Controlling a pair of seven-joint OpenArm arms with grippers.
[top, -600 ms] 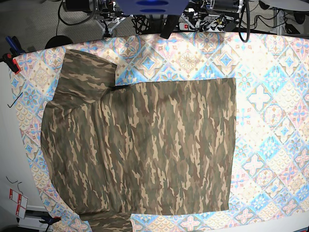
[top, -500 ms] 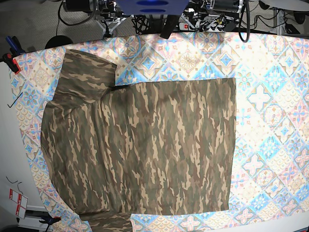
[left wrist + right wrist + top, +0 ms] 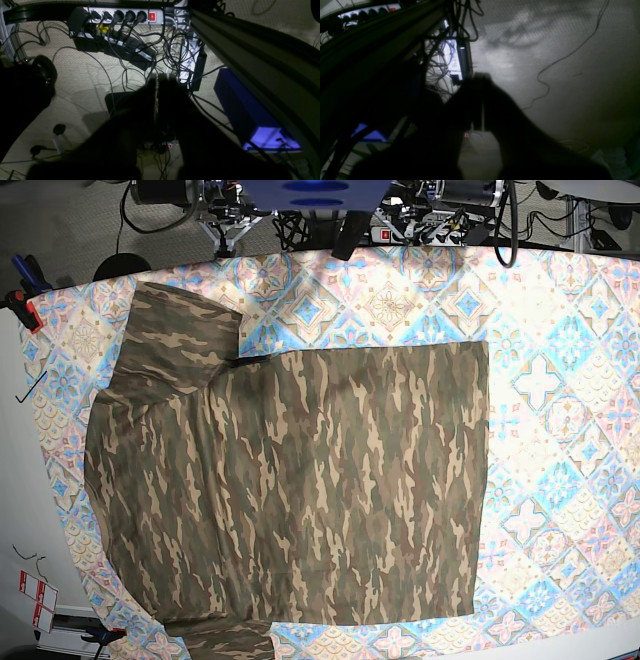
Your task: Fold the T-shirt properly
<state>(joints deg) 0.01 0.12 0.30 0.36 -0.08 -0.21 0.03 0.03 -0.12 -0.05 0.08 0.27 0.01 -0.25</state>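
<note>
Base view: the T-shirt [image 3: 300, 490] lies spread flat on the desk, on top of the pastel tablecloth [image 3: 560, 400]. Camouflage print faces up. One sleeve [image 3: 175, 340] spreads out at the shirt's upper left corner; a second sleeve runs off the lower frame edge at the shirt's lower left. The straight hem is the shirt's right edge. Bare tablecloth shows above the T-shirt and to its right; on the left the cloth reaches close to the tablecloth's border. No arm is over the T-shirt in this view.

Beyond the tablecloth's far edge: cables and a power strip [image 3: 420, 230] on the floor.

Left wrist view: the left hand [image 3: 158, 78] is a dark silhouette, its two fingers pressed together with only a thin toothed seam between them; nothing between them. It hangs over the floor, not over the T-shirt. Past it lie a white power strip with a lit red switch [image 3: 151, 16], tangled cables and a blue box [image 3: 240, 107].

Right wrist view: the right hand [image 3: 480, 75] is likewise dark, fingers closed together, empty. Carpeted floor [image 3: 570, 75] with a loose cable lies past it. The T-shirt is not visible in either wrist view.
</note>
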